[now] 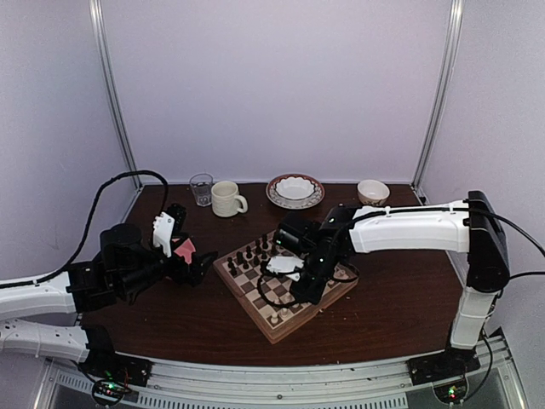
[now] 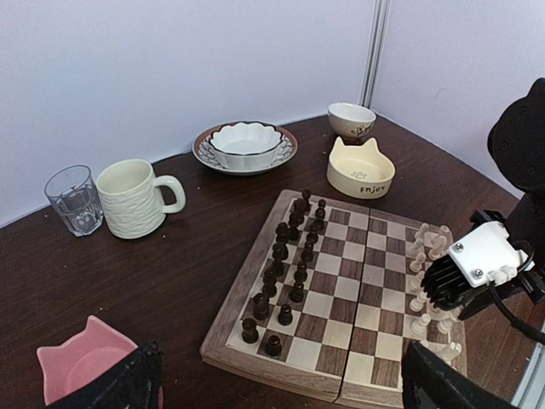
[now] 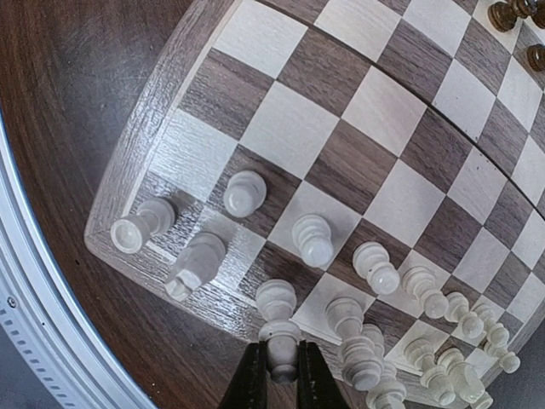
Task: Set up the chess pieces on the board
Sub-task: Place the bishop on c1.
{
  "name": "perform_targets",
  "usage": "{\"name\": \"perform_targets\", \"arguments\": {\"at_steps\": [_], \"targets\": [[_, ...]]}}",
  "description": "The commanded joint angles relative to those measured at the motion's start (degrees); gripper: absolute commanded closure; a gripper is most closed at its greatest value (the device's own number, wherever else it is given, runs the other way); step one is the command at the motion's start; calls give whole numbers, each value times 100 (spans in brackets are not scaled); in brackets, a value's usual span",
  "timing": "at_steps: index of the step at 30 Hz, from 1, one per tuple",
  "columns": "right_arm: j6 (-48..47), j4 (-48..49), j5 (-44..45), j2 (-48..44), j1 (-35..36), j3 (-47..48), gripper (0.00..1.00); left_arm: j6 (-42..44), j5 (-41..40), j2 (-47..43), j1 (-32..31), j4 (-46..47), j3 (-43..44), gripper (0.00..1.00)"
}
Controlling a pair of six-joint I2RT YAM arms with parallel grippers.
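Observation:
The board (image 3: 281, 128) lies at an angle in mid-table (image 1: 281, 331). My right gripper (image 3: 281, 375) is shut on the head of a cream-white chess piece (image 3: 280, 336), upright over the back row by the board's near rim. Other white chess pieces (image 3: 312, 239) stand in two rows beside it, and two (image 3: 194, 262) stand near the corner. Dark pieces (image 2: 289, 256) fill the opposite side. From above, the right gripper (image 1: 300, 285) hangs over the board's right half. My left gripper (image 2: 281, 400) is open and empty, left of the board (image 2: 341, 290).
A pink cat-shaped bowl (image 2: 81, 362) sits by the left gripper (image 1: 200, 262). At the back stand a glass (image 1: 201, 188), a cream mug (image 1: 226, 198), a patterned plate holding a white bowl (image 1: 295, 190) and a small bowl (image 1: 373, 191). A cream cat bowl (image 2: 361, 168) sits behind the board.

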Motion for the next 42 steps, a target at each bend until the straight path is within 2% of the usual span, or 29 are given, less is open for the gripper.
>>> {"name": "perform_targets", "arguments": {"at_steps": [1, 37, 39, 42], "targets": [[-37, 9, 104, 90, 38, 185, 99, 34, -84, 27, -6, 22, 205, 3], [-85, -152, 262, 234, 94, 269, 90, 52, 66, 244, -9, -151, 383, 2], [-81, -140, 258, 233, 99, 271, 87, 45, 71, 249, -7, -152, 383, 2], [-77, -133, 274, 251, 112, 281, 78, 43, 71, 244, -8, -159, 389, 2]]}}
